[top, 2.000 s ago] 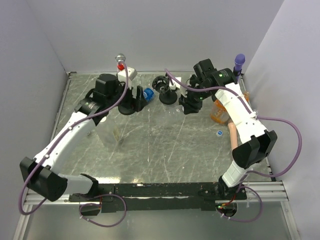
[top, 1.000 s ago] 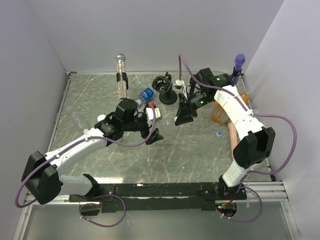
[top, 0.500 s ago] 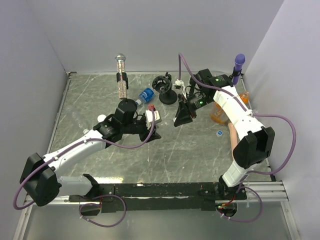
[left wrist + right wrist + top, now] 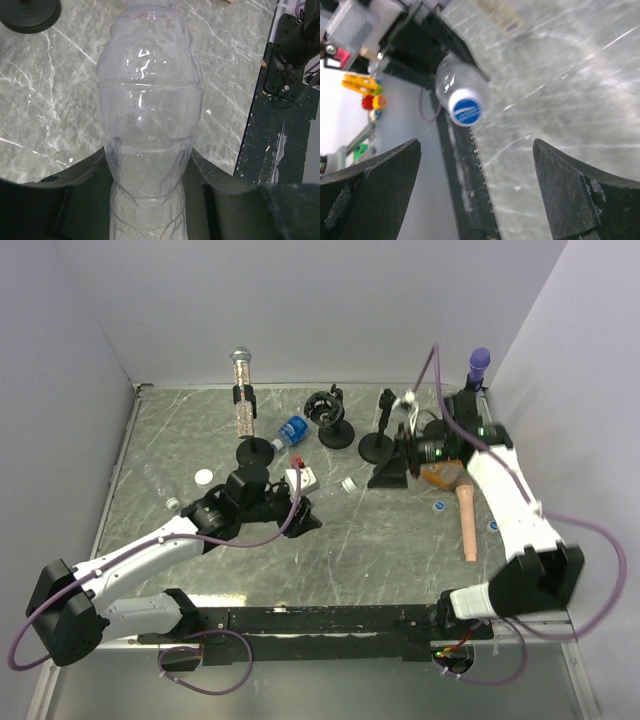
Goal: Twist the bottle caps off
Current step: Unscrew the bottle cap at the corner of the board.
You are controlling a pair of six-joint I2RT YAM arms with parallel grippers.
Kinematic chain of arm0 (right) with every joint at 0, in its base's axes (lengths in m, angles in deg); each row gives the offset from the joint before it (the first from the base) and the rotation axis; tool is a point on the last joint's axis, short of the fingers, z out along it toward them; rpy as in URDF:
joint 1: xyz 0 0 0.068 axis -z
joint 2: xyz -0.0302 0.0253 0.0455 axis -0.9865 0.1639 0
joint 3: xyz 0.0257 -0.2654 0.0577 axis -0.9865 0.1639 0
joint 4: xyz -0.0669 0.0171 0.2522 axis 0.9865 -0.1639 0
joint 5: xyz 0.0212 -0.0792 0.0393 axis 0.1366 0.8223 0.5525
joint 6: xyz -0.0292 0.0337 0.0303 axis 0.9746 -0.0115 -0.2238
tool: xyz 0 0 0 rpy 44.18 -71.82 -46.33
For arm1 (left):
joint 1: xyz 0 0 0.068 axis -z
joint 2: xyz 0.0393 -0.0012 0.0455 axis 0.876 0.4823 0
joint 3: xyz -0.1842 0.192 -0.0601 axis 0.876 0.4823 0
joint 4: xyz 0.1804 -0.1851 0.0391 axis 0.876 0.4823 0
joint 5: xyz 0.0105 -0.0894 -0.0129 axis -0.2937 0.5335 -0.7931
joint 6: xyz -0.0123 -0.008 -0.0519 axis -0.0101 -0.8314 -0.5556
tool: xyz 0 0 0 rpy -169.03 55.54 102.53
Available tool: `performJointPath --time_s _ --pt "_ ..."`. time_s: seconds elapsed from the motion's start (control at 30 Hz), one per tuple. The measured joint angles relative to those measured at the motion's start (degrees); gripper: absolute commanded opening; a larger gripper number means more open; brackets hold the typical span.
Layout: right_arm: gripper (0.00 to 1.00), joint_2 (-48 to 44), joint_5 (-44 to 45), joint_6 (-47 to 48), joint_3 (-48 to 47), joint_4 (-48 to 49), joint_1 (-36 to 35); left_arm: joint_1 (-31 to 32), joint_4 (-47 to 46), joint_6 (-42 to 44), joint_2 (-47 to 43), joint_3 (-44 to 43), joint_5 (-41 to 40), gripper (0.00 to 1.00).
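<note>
the left gripper (image 4: 150, 177) is clamped round the belly of a clear bottle (image 4: 150, 115), holding it sideways over the middle of the worktop (image 4: 380, 535) so its blue cap (image 4: 465, 111) faces the right gripper (image 4: 476, 150). that one's jaws stand wide apart, short of the cap, lined up, i'd guess, to bite and twist.

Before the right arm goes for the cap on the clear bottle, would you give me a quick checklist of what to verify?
1. Left gripper shut on the clear bottle: ok.
2. Right gripper open: ok.
3. Blue cap on the bottle, facing the right gripper: ok.
4. Right gripper around the cap: not ok, apart from it.
5. Cap's tightness: cannot tell.
</note>
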Motion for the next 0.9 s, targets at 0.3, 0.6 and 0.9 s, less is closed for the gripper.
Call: performJointPath --time_s 0.3,0.6,0.9 --pt "0.81 -7.41 -0.48 -19.32 12.04 16.35 -5.79 6.49 -2.25 -1.29 -0.44 0.92 -8.48 0.19" --pt "0.59 -7.21 0.79 -26.14 14.43 19.15 -6.56 7.15 -2.51 -1.66 -0.22 0.92 -11.41 0.19" --pt "0.46 -5.51 0.26 -26.99 14.4 19.56 -6.67 7.32 -3.34 -1.66 0.02 0.92 -11.34 0.19"
